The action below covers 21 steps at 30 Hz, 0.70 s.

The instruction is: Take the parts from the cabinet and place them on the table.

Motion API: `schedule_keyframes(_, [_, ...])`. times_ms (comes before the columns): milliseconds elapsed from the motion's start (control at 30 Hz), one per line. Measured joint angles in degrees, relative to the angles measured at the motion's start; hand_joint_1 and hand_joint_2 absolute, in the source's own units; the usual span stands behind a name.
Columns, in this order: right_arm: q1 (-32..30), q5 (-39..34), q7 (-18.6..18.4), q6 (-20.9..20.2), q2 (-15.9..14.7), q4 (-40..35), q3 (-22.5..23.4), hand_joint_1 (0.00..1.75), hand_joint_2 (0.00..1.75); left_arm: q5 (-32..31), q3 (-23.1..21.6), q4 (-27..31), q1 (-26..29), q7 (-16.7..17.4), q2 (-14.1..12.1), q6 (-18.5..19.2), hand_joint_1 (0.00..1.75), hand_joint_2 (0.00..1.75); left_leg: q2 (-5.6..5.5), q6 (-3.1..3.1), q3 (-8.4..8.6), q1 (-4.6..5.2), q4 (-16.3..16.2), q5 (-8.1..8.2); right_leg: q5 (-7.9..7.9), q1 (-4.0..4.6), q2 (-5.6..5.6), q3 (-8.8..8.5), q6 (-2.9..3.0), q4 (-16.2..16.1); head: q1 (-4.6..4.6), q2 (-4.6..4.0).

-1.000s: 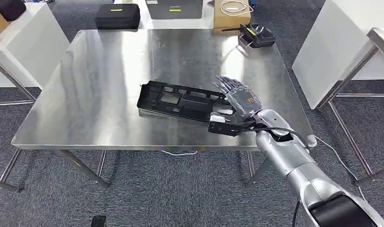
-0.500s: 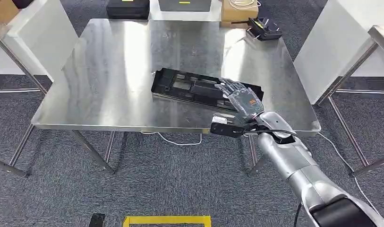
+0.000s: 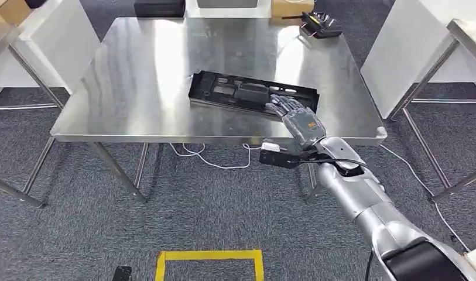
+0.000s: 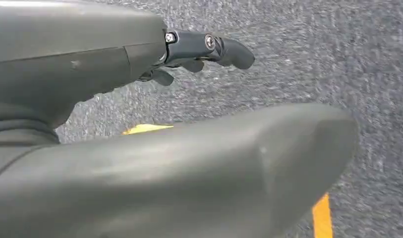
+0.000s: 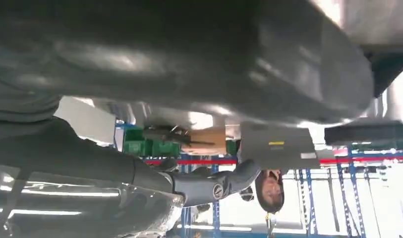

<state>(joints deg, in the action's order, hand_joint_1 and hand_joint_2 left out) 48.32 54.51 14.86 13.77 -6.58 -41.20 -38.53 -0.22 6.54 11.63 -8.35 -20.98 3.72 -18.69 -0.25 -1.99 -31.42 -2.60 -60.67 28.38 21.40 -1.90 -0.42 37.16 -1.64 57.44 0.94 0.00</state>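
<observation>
My right robot hand (image 3: 298, 120) hovers with fingers spread and empty, its tips at the near right end of the black part (image 3: 253, 94), which lies flat on the steel surface (image 3: 136, 76). My left robot hand (image 4: 209, 49) hangs over the carpet, holding nothing. I judge the part light, stiff plastic, best gripped along its long rim.

Overhead glare on table (image 3: 165, 70); blurred wrist views

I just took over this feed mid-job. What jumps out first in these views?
A long black plastic part lies flat on the shiny steel table, near its front edge. The right hand reaches in over that edge, fingers spread, at the part's near right end; whether it touches it is hard to tell. On the grey carpet in front of the table, yellow floor tape marks out a box.
</observation>
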Motion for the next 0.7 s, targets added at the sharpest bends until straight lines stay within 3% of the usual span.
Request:
schedule_keyframes(33, [0.07,0.08,-0.32,0.22,-0.11,0.0,0.26,0.0,0.0,-0.04,0.0,0.02,-0.04,0.0,-0.04,0.0,0.0,0.0,-0.44,0.77,1.34,0.6,2.08,0.82,-0.37,0.12,-0.01,0.34,-0.54,0.32,0.11,0.0])
schedule_keyframes(133, [0.24,0.44,-0.61,0.44,-0.07,0.02,0.28,0.0,0.0,-0.31,0.0,0.02,-0.04,0.0,-0.04,0.0,0.0,0.0,-0.33,2.28,0.21,1.27,1.52,-0.02,-1.91,0.58,-0.04,0.17,-2.03,-0.37,-0.26,0.0])
schedule_keyframes(167, [0.09,0.5,-0.7,0.44,-0.24,0.07,0.33,0.0,0.0,-0.31,0.0,0.0,-0.03,0.0,-0.02,0.0,0.0,0.0,-0.02,3.53,-0.2,1.14,2.14,-1.03,-2.18,0.67,-0.02,0.75,-2.66,-0.46,-0.24,0.0])
schedule_keyframes(200, [-0.07,0.52,-0.79,0.46,-0.22,0.09,0.37,0.0,0.0,-0.37,0.0,0.0,-0.2,-0.02,0.09,0.0,0.0,0.0,0.18,4.29,-1.04,1.39,2.09,-1.83,0.02,0.19,0.04,1.91,-2.07,1.18,-0.15,0.0])
schedule_keyframes(233, [-0.14,0.63,-0.79,0.46,-0.26,0.09,0.5,0.0,0.0,-0.39,0.0,0.0,-0.25,-0.02,0.02,0.0,0.0,0.0,0.25,5.05,-2.05,1.43,2.07,-2.63,3.59,0.3,0.06,3.62,-1.25,4.78,-0.66,0.0])
schedule_keyframes(267, [-0.15,0.66,-0.81,0.46,-0.33,0.11,0.66,0.0,0.0,-0.39,0.02,0.0,-0.23,-0.02,-0.04,-0.02,0.0,0.0,0.26,5.23,-2.97,1.59,2.06,-3.33,6.65,0.28,0.07,4.86,-0.86,9.28,-0.83,0.0])
schedule_keyframes(300, [-0.14,0.66,-0.81,0.46,-0.35,0.11,0.81,0.0,0.0,-0.39,0.04,0.0,-0.23,-0.02,-0.09,-0.02,0.0,0.0,0.28,5.41,-3.97,1.77,1.99,-4.07,8.94,0.27,0.08,6.18,-0.89,14.02,-0.79,0.0])
schedule_keyframes(333, [-0.25,0.65,-0.85,0.46,-0.42,0.15,0.92,0.0,0.0,-0.46,0.04,0.0,-0.23,-0.02,-0.09,-0.02,0.0,0.0,0.28,5.48,-5.0,1.99,1.97,-4.9,10.04,0.38,0.14,6.83,-1.3,18.11,-0.81,0.0])
schedule_keyframes(367, [-0.41,0.68,-0.94,0.46,-0.46,0.24,1.03,0.0,0.0,-0.48,0.04,0.0,-0.23,0.0,-0.04,0.0,0.0,0.0,0.28,5.48,-5.9,2.15,1.96,-5.61,9.75,0.6,0.17,6.3,-1.71,19.45,-0.83,0.0])
schedule_keyframes(400, [-0.5,0.7,-0.94,0.48,-0.48,0.35,1.07,0.0,0.0,-0.5,0.04,0.0,-0.23,0.0,0.0,0.0,0.0,0.0,0.27,5.47,-6.82,2.37,1.95,-6.3,8.63,0.81,0.19,4.56,-2.12,18.52,-0.83,0.0])
schedule_keyframes(433, [-0.49,0.79,-0.96,0.57,-0.48,0.48,1.09,0.0,0.0,-0.57,0.04,0.0,-0.23,0.0,0.0,0.0,0.0,0.0,0.26,5.43,-7.71,2.54,1.95,-7.06,7.15,1.08,0.21,1.59,-2.3,15.24,-0.9,0.0])
schedule_keyframes(467, [-0.43,0.85,-0.96,0.68,-0.46,0.53,1.2,0.0,0.0,-0.68,0.04,0.0,-0.24,0.04,0.0,0.0,0.0,0.0,0.25,5.37,-8.46,2.66,1.95,-7.75,6.32,1.29,0.21,-2.01,-2.05,10.68,-0.81,0.0])
schedule_keyframes(500, [-0.28,0.9,-0.96,0.81,-0.42,0.52,1.35,0.0,0.0,-0.83,0.04,0.0,-0.25,0.11,0.0,0.0,0.0,0.0,0.26,5.24,-8.88,2.71,1.88,-8.47,7.46,1.62,0.24,-6.41,-1.04,4.73,-0.85,0.0])
schedule_keyframes(533, [-0.08,0.98,-0.96,0.91,-0.28,0.5,1.62,0.0,0.0,-0.85,0.07,0.0,-0.25,0.15,0.02,0.0,0.0,0.0,0.19,4.77,-9.42,2.97,1.85,-9.06,9.52,2.38,0.16,-9.5,-0.04,-0.2,-0.79,0.0])
schedule_keyframes(567, [-0.07,1.0,-0.96,1.25,-0.26,0.55,1.75,0.0,0.0,-0.9,0.07,0.0,-0.2,0.2,0.0,0.0,0.0,0.0,0.39,4.41,-9.2,2.81,2.24,-9.64,8.9,2.49,0.22,-8.49,0.16,0.45,-0.44,0.0])
schedule_keyframes(600, [0.1,1.0,-0.96,1.38,-0.26,0.63,1.79,0.0,0.0,-0.9,0.07,0.0,-0.21,0.22,0.02,0.0,0.0,0.0,0.42,4.17,-9.18,2.52,2.28,-10.13,8.66,2.7,0.29,-7.94,0.52,0.09,-0.74,0.0])
schedule_keyframes(633, [0.11,1.03,-0.96,1.44,-0.26,0.68,1.84,0.0,0.0,-0.9,0.07,0.0,-0.21,0.26,0.06,-0.02,0.0,0.0,0.41,3.69,-9.15,2.4,2.78,-10.7,8.31,3.04,0.27,-7.76,1.1,0.01,-0.59,0.0])
schedule_keyframes(667, [0.07,1.05,-0.96,1.44,-0.22,0.72,1.9,0.0,0.0,-0.9,0.07,0.0,-0.15,0.35,0.06,-0.04,0.0,0.0,0.25,3.23,-9.36,2.63,3.16,-11.28,7.25,2.23,0.17,-7.56,1.7,-0.69,-0.74,0.0])
schedule_keyframes(700, [0.17,1.05,-0.96,1.53,-0.07,0.88,1.9,0.0,0.0,-0.9,0.09,-0.02,-0.15,0.37,-0.07,-0.11,0.0,0.0,0.04,2.99,-10.33,2.3,2.02,-9.1,6.07,1.35,-0.1,-7.71,1.97,-1.12,-0.72,0.0])
